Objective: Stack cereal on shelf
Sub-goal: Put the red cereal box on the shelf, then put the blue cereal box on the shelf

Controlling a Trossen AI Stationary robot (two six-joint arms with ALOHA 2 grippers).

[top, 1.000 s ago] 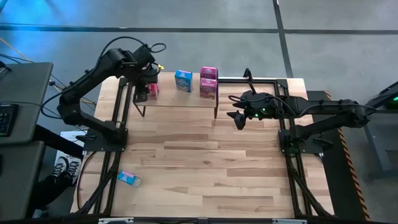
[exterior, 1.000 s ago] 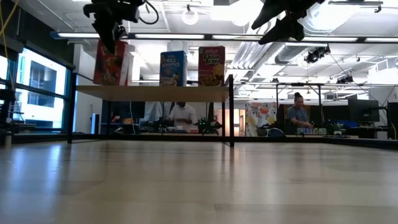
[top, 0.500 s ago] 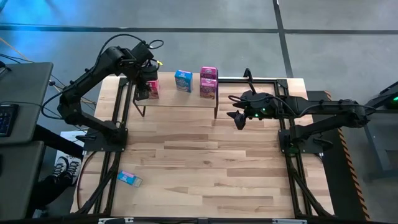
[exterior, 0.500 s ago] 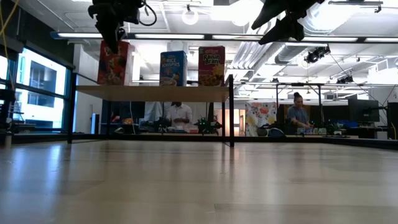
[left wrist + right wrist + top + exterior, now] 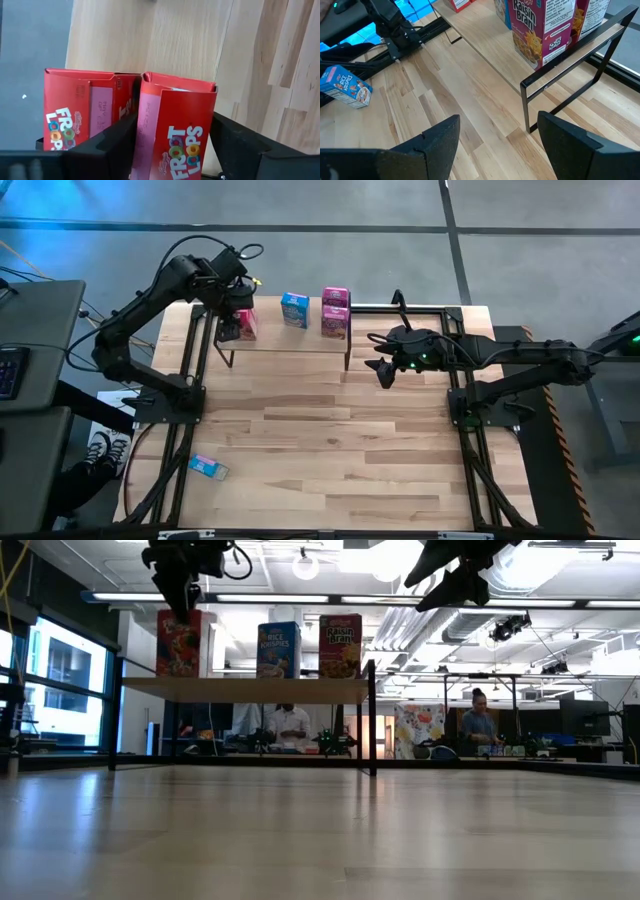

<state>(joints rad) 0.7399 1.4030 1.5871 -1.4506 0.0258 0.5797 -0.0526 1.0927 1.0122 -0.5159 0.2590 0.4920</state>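
Two red Froot Loops cereal boxes [image 5: 75, 110] stand side by side at the left end of the light wooden shelf [image 5: 290, 340]. My left gripper [image 5: 176, 117] points down over the second of them [image 5: 180, 135], open, with one finger on each side of its top. In the low view that box [image 5: 181, 643] stands upright on the shelf board. A blue Rice Krispies box [image 5: 294, 309] and two magenta Raisin Bran boxes [image 5: 335, 315] stand farther right on the shelf. My right gripper [image 5: 383, 370] hovers open, just right of the shelf, holding nothing. My left gripper has its fingers [image 5: 120, 135] close beside the two narrow sides of the Froot Loops box near its top [image 5: 150, 95], coming from above. I cannot tell whether they touch it. The box stands on the shelf on its bottom end.
Another blue Rice Krispies box [image 5: 208, 467] lies flat on the plank tabletop near its front left corner, also seen from the right wrist [image 5: 345, 87]. Black frame rails [image 5: 470, 430] run along both table sides. Bare wood lies between the shelf and the near edge.
The Froot Loops box under my left gripper leaned slightly a second ago and now stands upright on the shelf. My left gripper has stayed over it, turning a little. My right arm has kept still.
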